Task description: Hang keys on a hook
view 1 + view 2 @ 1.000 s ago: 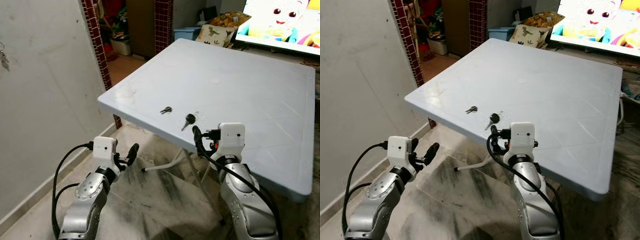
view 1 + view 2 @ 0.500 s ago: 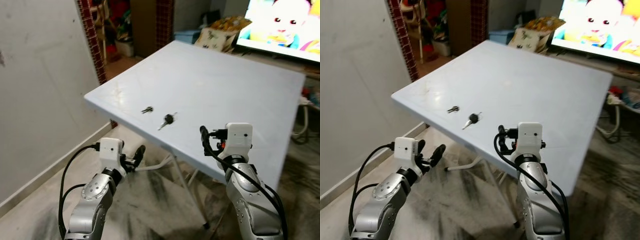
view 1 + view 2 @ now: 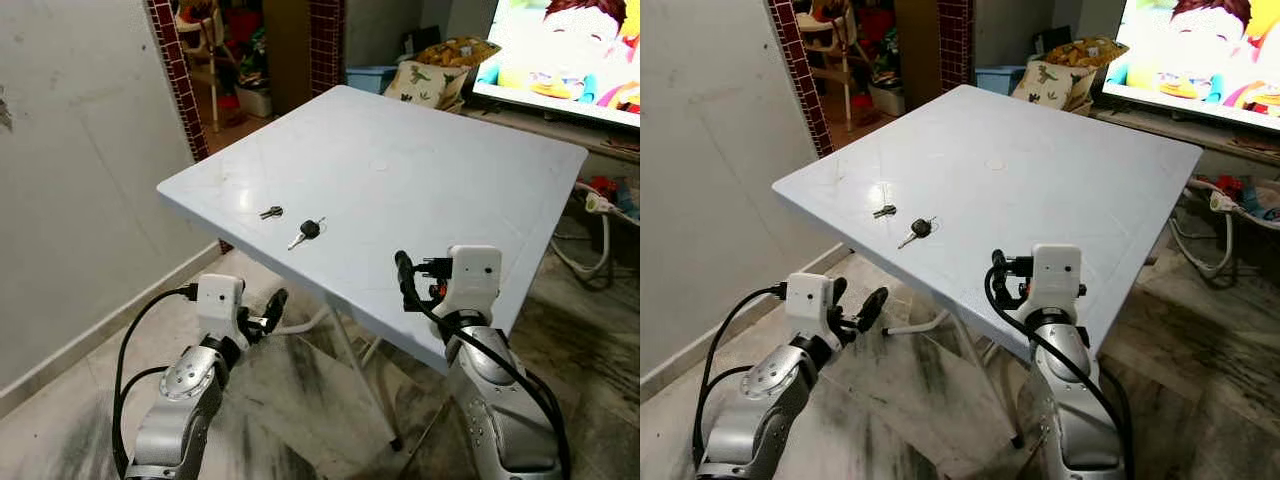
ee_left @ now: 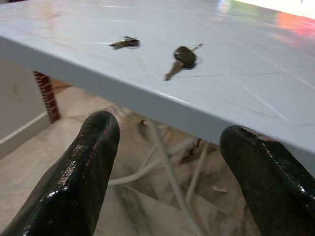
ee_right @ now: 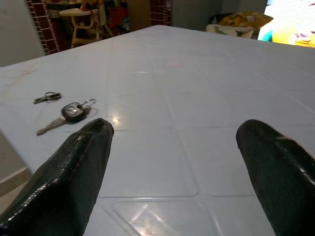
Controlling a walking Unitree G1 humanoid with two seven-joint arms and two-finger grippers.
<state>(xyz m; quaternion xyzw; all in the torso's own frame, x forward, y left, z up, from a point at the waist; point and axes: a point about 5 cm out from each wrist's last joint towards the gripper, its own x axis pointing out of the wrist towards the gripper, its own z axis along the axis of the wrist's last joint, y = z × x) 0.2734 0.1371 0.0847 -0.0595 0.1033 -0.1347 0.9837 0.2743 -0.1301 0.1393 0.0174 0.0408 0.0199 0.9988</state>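
Observation:
Two keys lie on the white table (image 3: 440, 170) near its front left edge: a black-headed key (image 3: 306, 231) (image 4: 181, 59) (image 5: 69, 115) and a smaller dark key (image 3: 271, 212) (image 4: 125, 43) (image 5: 47, 97) to its left. My left gripper (image 3: 266, 312) is open, held just off the table edge, slightly above table height, in front of the keys. My right gripper (image 3: 404, 282) is open just above the table's front edge, to the right of the keys, with nothing between its fingers (image 5: 74, 162).
A plain wall (image 3: 80, 150) stands on the left, ending at a red tiled pillar (image 3: 172, 60). A lit screen (image 3: 560, 50) and a cushion (image 3: 440, 70) stand beyond the table. White table legs (image 3: 350, 360) cross the stained floor under the edge.
The camera has shifted, so the table and keys now sit further left and further away in view. Both grippers stay open in about the same pose.

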